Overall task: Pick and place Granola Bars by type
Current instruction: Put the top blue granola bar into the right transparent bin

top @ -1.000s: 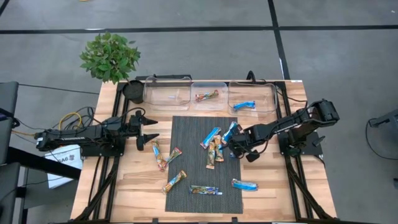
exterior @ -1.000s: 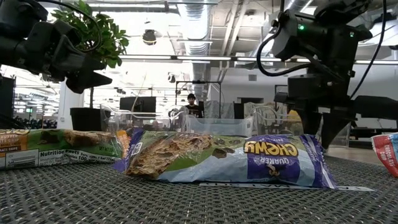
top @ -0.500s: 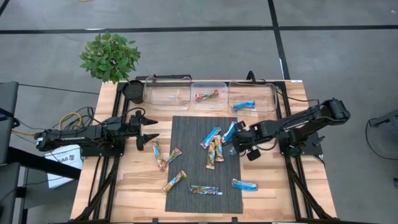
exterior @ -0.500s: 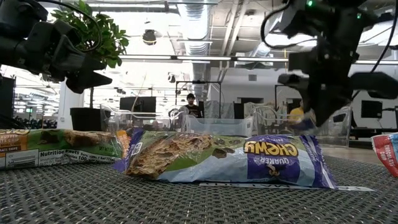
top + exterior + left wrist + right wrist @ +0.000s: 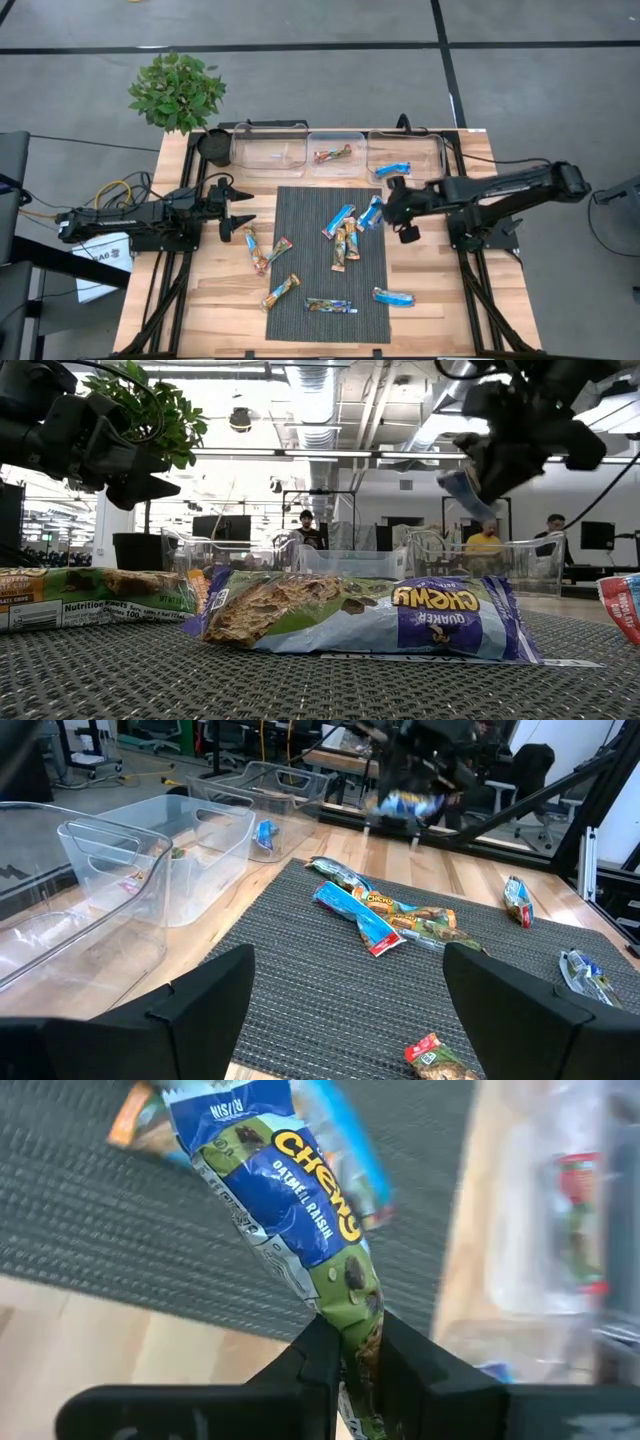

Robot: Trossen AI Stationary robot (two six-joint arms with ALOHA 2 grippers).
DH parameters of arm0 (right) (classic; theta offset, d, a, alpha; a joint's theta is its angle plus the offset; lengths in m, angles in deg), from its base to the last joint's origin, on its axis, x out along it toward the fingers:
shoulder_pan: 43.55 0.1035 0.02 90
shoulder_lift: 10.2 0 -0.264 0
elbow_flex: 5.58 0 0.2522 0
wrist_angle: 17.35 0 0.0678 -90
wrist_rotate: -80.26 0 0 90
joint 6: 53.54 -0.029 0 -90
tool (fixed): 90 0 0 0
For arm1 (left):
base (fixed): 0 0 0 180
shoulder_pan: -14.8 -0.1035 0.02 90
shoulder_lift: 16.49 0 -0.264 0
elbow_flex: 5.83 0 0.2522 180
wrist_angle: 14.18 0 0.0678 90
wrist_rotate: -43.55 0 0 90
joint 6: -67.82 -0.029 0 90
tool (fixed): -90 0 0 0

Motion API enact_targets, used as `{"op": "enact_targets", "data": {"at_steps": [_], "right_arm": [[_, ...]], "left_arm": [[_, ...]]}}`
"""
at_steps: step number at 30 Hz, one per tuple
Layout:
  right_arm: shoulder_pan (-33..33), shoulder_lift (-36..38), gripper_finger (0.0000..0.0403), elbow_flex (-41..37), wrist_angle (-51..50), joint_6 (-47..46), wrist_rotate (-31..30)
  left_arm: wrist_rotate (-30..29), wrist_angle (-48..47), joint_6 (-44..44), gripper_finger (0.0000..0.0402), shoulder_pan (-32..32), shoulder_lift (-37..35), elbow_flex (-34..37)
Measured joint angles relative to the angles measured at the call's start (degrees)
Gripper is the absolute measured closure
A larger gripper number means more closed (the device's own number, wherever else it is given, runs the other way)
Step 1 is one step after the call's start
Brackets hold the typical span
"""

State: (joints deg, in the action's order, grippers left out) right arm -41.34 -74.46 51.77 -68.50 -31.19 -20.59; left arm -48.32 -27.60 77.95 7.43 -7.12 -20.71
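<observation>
Three clear bins (image 5: 338, 152) line the table's 12 o'clock edge beside a potted plant (image 5: 177, 92); the middle bin holds an orange-wrapped bar (image 5: 333, 154), the 3 o'clock bin a blue bar (image 5: 393, 169). Loose granola bars (image 5: 342, 236) lie across the dark ribbed mat (image 5: 332, 262) and the wood around it. The right gripper (image 5: 352, 1342), fingers clamped on a blue Chewy oatmeal raisin bar (image 5: 300, 1200), hangs over the mat's 2 o'clock corner; a second ago it was lower, among the central cluster. The left gripper (image 5: 243, 208), fingers spread, waits at 9 o'clock, unmoved.
</observation>
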Motion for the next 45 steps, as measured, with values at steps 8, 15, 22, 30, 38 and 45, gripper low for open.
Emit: {"op": "enact_targets", "data": {"at_steps": [8, 15, 22, 30, 38, 45], "right_arm": [[-6.09, 8.09, 0.0363, -0.01, 3.3, 0.63, 0.0], [-10.59, 12.1, 0.0363, 0.04, 4.65, 0.03, 0.17], [-15.42, 10.42, 0.0363, 0.0, 5.17, 0.58, 0.21], [-25.39, 5.69, 0.0363, 0.0, 11.86, -2.79, 0.15], [-34.33, 0.32, 0.0365, 0.0, 13.89, -2.78, -5.42], [-39.06, -3.29, 0.0365, 0.02, 14.64, -2.35, -7.28]], "left_arm": [[0.0, 0.0, 0.0, 0.0084, 0.0, 0.02, 0.0], [0.0, 0.0, 0.0, 0.0084, -0.01, 0.0, 0.0], [0.0, 0.0, 0.0, 0.0084, 0.01, 0.0, 0.0], [0.0, 0.0, 0.0, 0.0084, 0.01, 0.02, 0.0], [0.0, 0.0, 0.0, 0.0084, 0.01, 0.0, 0.0], [0.0, 0.0, 0.0, 0.0084, -0.01, 0.02, 0.0]]}}
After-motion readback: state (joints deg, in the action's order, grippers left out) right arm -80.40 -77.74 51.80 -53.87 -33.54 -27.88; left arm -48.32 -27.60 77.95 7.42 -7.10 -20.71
